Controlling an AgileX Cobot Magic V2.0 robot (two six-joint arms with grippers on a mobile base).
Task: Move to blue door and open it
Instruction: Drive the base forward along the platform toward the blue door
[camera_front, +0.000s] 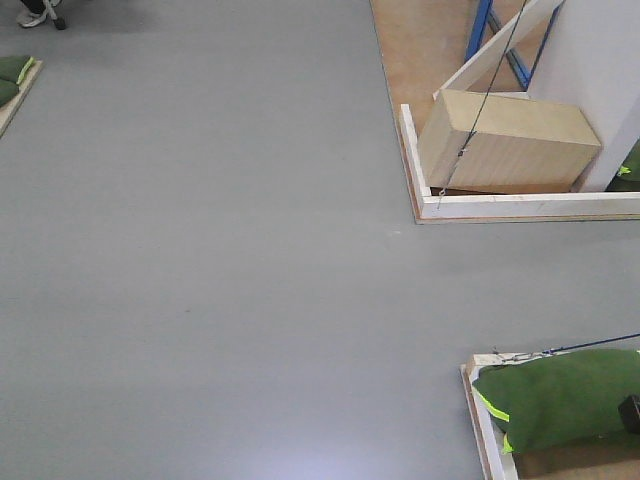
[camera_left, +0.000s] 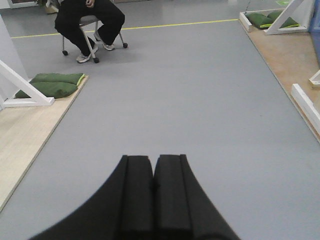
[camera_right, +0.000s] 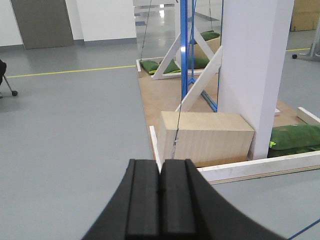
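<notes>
Status: left gripper (camera_left: 153, 160) and right gripper (camera_right: 160, 163) are clenched, empty. Blue door (camera_right: 183, 50) is seen edge-on, ahead-right beyond wooden box (camera_right: 207, 136); base should be steered around it.

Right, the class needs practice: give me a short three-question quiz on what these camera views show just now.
1. True or false: the left claw is shut and holds nothing.
2. In the right wrist view, what sits in front of the blue door? A wooden box; B bucket; C ladder.
3. Fill in: in the left wrist view, the person is ____, not standing.
Key: 1 true; 2 A; 3 seated.
</notes>
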